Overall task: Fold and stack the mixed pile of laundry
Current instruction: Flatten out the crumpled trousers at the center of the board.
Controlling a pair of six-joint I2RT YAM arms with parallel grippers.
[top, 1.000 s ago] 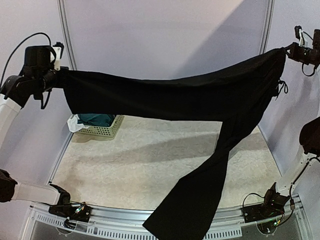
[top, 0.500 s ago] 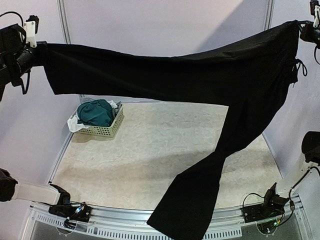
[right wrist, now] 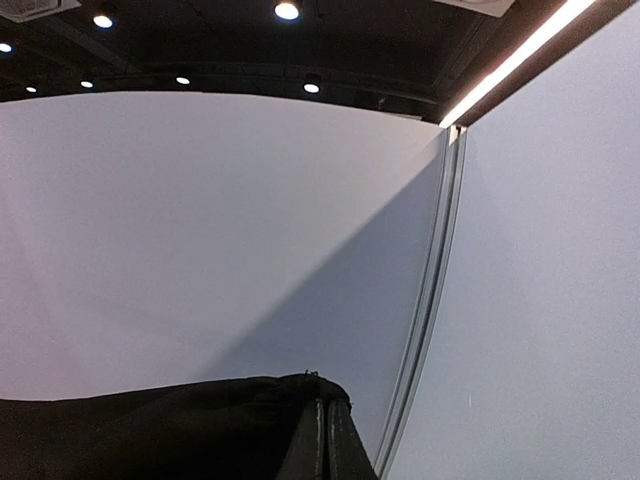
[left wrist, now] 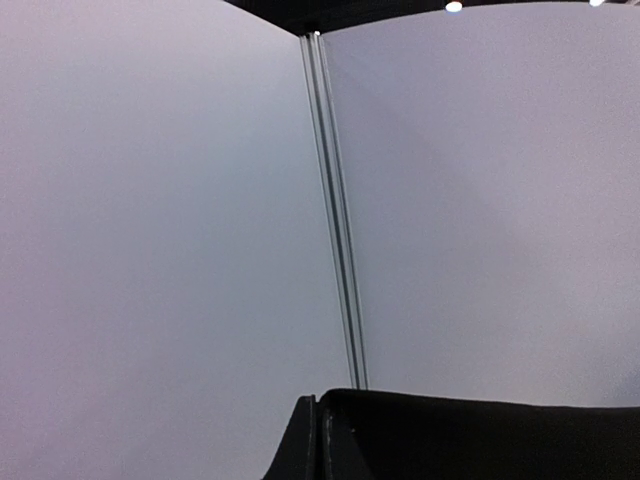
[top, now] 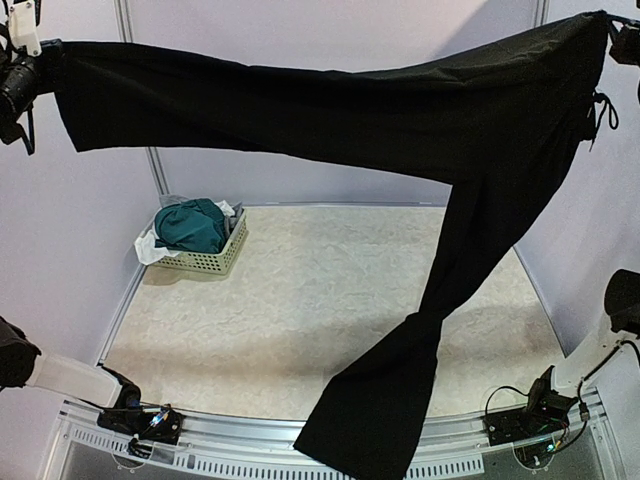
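Note:
Long black trousers hang stretched high between both arms. My left gripper is shut on one leg's hem at the top left; its closed fingers and black cloth show in the left wrist view. My right gripper is shut on the waistband at the top right, with black cloth bunched at its closed fingers. The other leg hangs down over the table's front edge. The teal-green shorts and a white cloth lie in the basket.
The pale perforated basket stands at the table's far left corner. Pale walls with metal posts enclose the back and sides. Arm bases and cables sit on the front rail.
Both arms have lifted and moved apart, raising the trousers and pulling them tauter. The basket, partly hidden behind the cloth at first, is now in full view.

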